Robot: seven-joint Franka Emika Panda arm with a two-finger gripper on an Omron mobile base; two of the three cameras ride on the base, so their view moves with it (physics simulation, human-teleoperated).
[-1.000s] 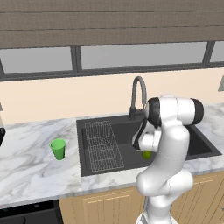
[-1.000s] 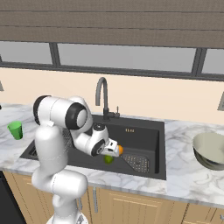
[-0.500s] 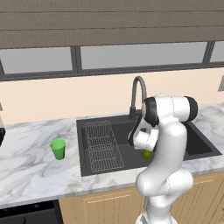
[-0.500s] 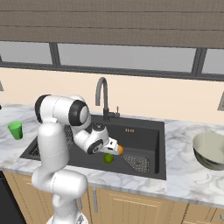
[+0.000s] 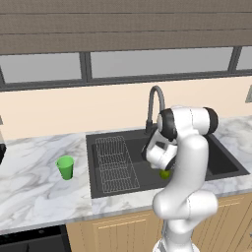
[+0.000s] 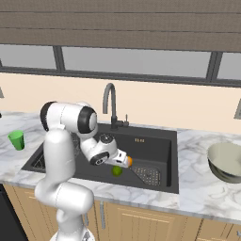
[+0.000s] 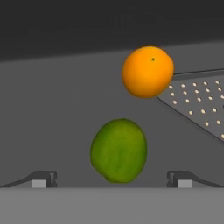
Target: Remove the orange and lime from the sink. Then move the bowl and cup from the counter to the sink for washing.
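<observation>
We see the gripper (image 7: 112, 179) low inside the sink (image 6: 155, 141), with its fingers (image 7: 43, 178) spread to full width and nothing held between them. In the hand view the lime (image 7: 118, 150) lies on the sink floor directly ahead of the gripper, centred between the two fingertips but not touching either. The orange (image 7: 148, 71) rests beyond the lime, apart from it, at the edge of the perforated drain plate (image 7: 199, 103).

In the right base view the lime (image 6: 116, 171) sits just below the hand, and the orange (image 6: 129, 161) shows partly behind it, beside the drain plate (image 6: 148, 175). In the left base view the lime (image 5: 165, 173) shows only as a small green patch beside the arm.

The cup (image 5: 65, 167) stands upright on the counter (image 5: 34, 182) left of the sink, well apart from the wire rack (image 5: 114, 162). The bowl (image 6: 227, 161) sits on the counter right of the sink. The faucet (image 5: 154, 109) rises behind the basin.
</observation>
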